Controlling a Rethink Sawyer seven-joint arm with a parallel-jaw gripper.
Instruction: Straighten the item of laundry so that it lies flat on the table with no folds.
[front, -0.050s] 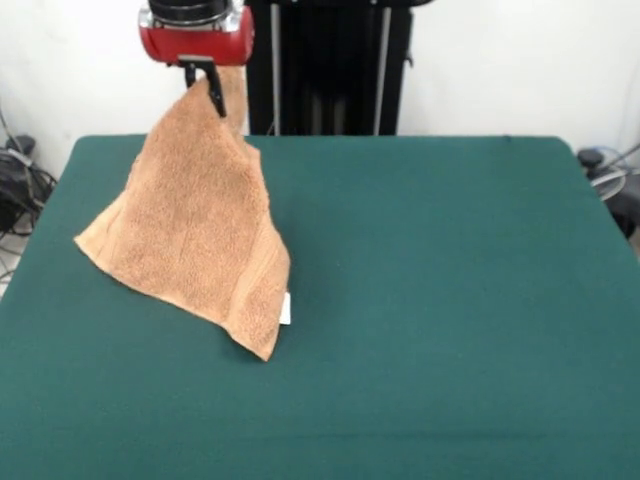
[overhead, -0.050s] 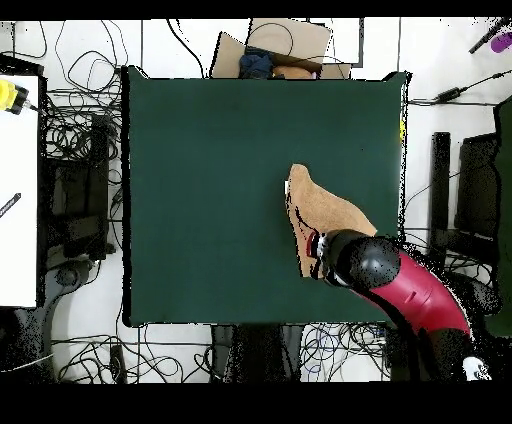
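Towel: orange-tan terry, one corner lifted high, the rest draping down in a tent shape. Lower edge resting on the table, spread from a left corner to a front corner. Woven border band along the lower right edge. Small white tag at that edge, near the front corner. In the front view, placed in the left half of the table, toward the far side.

Gripper: black fingers below a red wrist, clamped on the raised top corner of the towel. A strip of towel hanging just behind the fingers.

Arm: red and black, in the overhead view reaching in from the lower right, covering part of the towel.

Table: dark green top, bare apart from the towel.

Surroundings: cables on the floor around the table; cardboard box beyond the table's top edge in the overhead view.
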